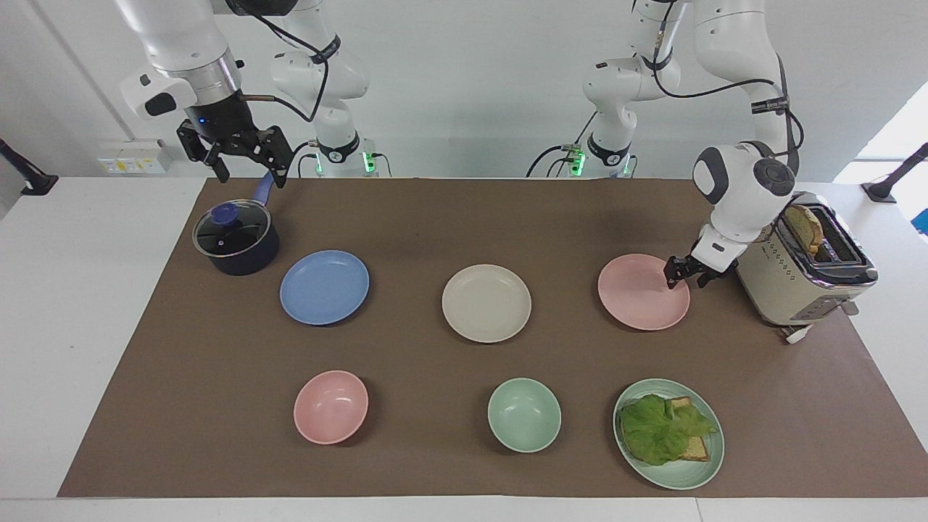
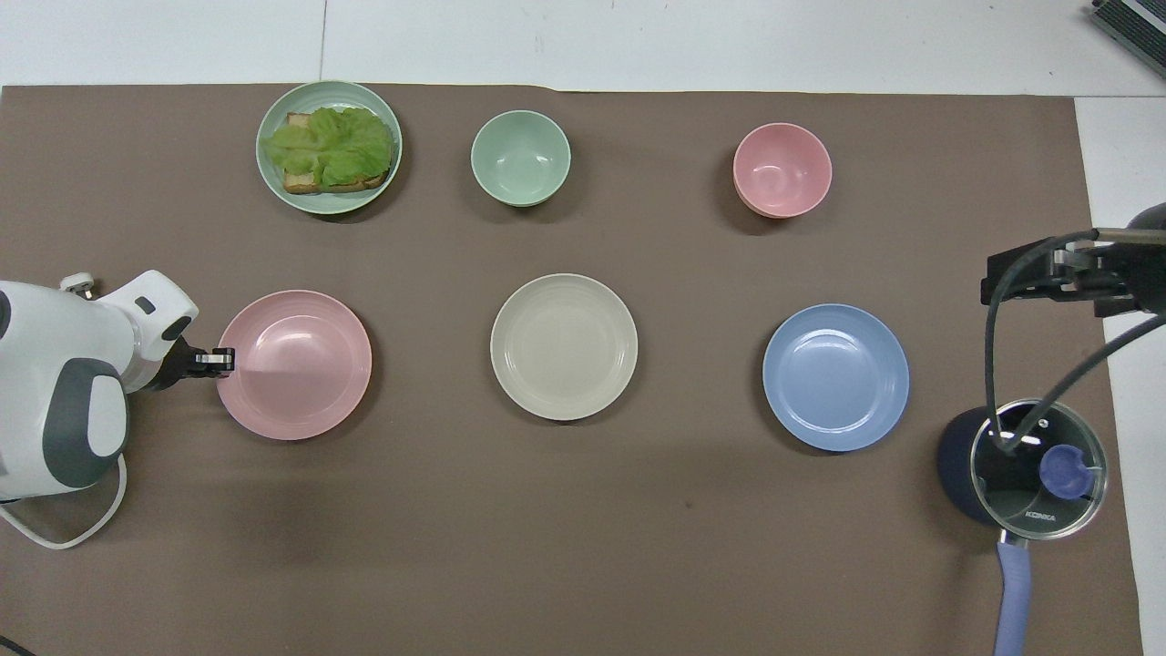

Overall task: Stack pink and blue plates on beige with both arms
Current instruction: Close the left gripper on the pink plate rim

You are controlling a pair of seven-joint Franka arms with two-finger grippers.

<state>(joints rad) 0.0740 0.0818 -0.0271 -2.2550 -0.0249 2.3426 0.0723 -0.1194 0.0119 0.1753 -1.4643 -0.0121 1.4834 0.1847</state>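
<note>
Three plates lie in a row across the brown mat: the blue plate (image 1: 324, 287) (image 2: 835, 377) toward the right arm's end, the beige plate (image 1: 486, 303) (image 2: 564, 346) in the middle, and the pink plate (image 1: 638, 293) (image 2: 301, 364) toward the left arm's end. My left gripper (image 1: 676, 275) (image 2: 221, 362) is down at the pink plate's rim on the toaster side, shut on that rim. The pink plate rests flat on the mat. My right gripper (image 1: 246, 170) (image 2: 1029, 278) hangs open in the air near the pot, holding nothing.
A dark pot with a glass lid (image 1: 235, 239) stands beside the blue plate. A cream toaster (image 1: 805, 275) stands close beside my left arm. Farther from the robots sit a pink bowl (image 1: 330, 406), a green bowl (image 1: 523, 415) and a green plate (image 1: 714, 464) with lettuce on toast.
</note>
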